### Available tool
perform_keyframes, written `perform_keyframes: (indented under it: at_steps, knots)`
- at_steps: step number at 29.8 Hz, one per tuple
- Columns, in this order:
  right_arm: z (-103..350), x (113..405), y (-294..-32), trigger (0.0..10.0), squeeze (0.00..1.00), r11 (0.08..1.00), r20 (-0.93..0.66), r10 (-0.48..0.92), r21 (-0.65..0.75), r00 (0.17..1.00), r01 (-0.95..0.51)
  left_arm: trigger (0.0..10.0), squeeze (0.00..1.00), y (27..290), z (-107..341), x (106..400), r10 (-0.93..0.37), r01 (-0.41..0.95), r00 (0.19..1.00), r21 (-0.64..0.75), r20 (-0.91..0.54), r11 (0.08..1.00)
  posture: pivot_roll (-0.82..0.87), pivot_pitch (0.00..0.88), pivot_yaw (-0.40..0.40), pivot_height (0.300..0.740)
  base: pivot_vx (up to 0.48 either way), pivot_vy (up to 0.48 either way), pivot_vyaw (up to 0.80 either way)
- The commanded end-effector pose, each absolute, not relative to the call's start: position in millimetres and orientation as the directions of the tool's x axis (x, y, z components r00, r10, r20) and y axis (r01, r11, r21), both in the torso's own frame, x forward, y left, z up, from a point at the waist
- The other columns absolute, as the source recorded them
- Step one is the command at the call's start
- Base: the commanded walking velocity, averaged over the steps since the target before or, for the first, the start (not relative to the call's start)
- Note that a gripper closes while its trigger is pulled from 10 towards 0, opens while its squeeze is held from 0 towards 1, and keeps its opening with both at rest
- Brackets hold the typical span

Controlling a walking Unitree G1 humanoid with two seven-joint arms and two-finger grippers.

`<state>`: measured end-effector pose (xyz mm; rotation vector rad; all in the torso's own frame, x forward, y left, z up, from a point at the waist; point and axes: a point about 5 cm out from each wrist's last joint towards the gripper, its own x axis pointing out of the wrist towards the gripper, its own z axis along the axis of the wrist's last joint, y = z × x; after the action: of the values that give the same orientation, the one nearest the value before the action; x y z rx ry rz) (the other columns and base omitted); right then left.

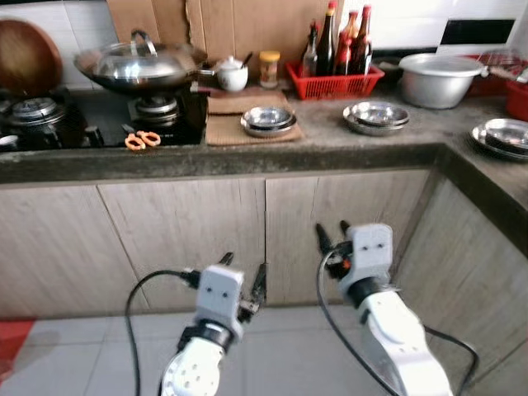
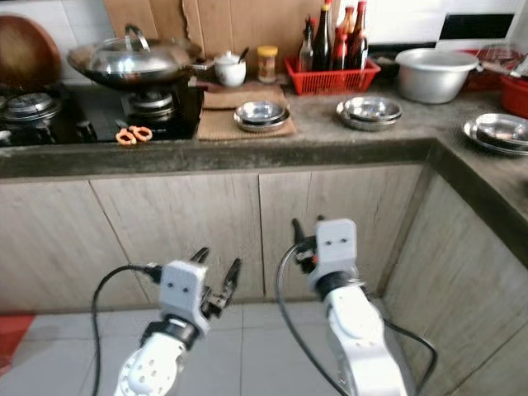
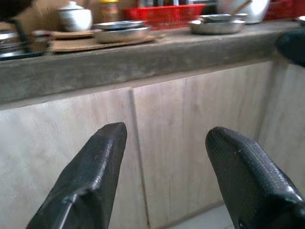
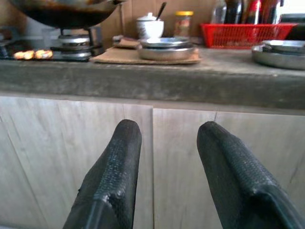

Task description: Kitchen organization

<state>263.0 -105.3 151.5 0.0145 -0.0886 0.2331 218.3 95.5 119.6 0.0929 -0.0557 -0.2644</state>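
Cabinet doors [image 1: 181, 239] face both spread grippers, left gripper [image 1: 244, 279], right gripper [image 1: 332, 233]; arms cut off below.

You are facing a grey stone bench [image 1: 330, 144] that runs across the room and turns a corner toward you on the right. Below it stand pale wood-grain cabinet doors [image 1: 181, 239], with a dark seam between the two middle ones. The floor [image 1: 74, 355] is light grey tile, with a red patch at its left edge. Behind the bench, white wall tiles [image 1: 58, 25] meet brown cardboard sheets [image 1: 239, 25] leaning upright. The light is bright and even.
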Motion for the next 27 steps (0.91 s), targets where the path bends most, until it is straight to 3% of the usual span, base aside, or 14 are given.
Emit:
perform_keyframes:
  at_steps: [1, 27]
  knots:
    - [153.0, 264.5, -115.7, 10.0, 0.0, 0.98, 0.096, 0.2, -0.009, 0.975, -0.2, 10.0, 0.0, 87.0, 121.9, 218.1, -0.291, 0.285, 0.955, 0.085, 0.056, 0.955, 0.04, 0.031, -0.025, 0.74, 0.379, 0.0, 0.0]
    - [153.6, 268.4, -113.5, 10.0, 0.0, 0.979, 0.1, 0.202, -0.003, 0.974, -0.203, 10.0, 0.0, 87.4, 123.5, 221.6, -0.279, 0.273, 0.958, 0.086, 0.066, 0.958, 0.05, 0.038, -0.031, 0.74, 0.37, 0.0, 0.0]
